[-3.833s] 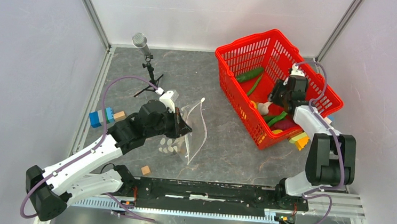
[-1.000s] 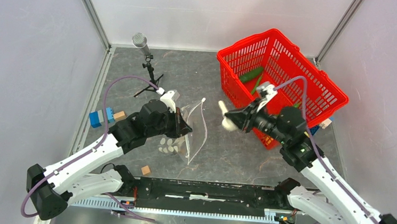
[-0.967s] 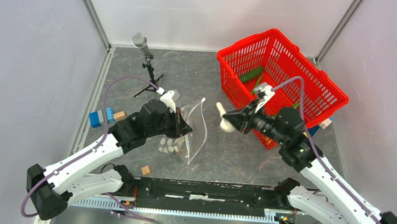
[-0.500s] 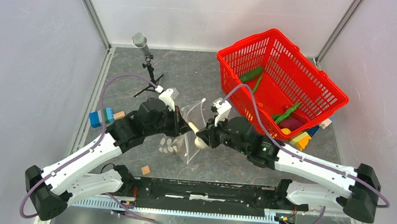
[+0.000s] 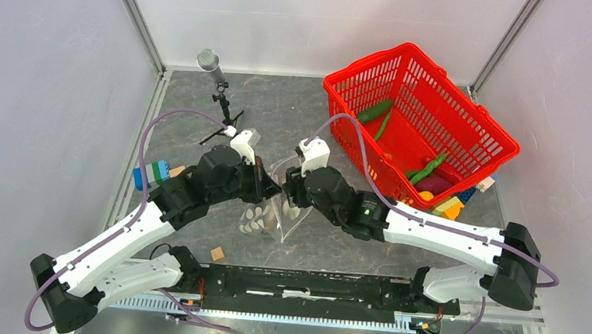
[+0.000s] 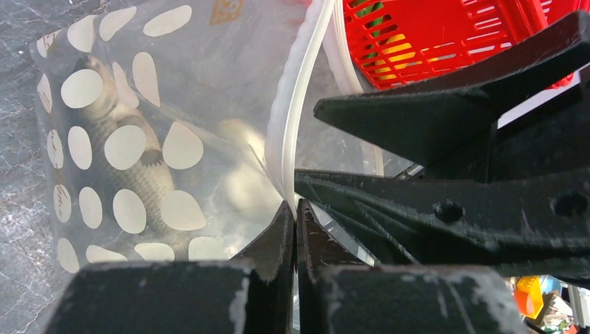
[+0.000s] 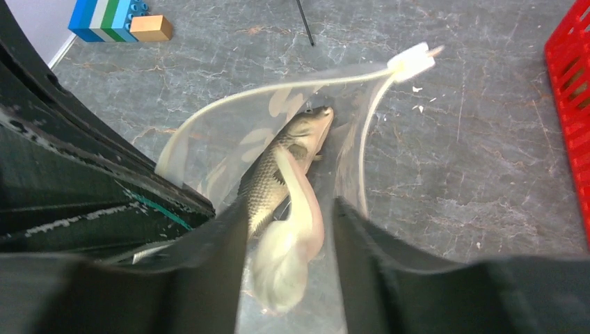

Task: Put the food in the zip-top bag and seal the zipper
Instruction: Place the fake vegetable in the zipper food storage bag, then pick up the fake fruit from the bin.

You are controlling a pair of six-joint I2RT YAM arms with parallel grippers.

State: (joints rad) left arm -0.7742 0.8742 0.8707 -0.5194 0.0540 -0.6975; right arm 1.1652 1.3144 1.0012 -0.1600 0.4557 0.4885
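- White plastic zipper: the left gripper has its fingers pressed together on this strip, pinching the edge of the zip-top bag. The bag's mouth stands open in a loop above the grey table.
- Black right gripper: fingers apart at the open mouth. A pale cream piece lies between them with a gap on each side. It is blurred and no contact shows.
- Inside the bag: the grey fish, just beside the cream piece.
- Top view, poses: the left arm reaches forward and to the right from its base. The right arm stretches low and leftwards across the table. The two grippers meet nose to nose at the bag, mid-table.
- Other food, green pods among it, sits in the red basket, well apart at far right.
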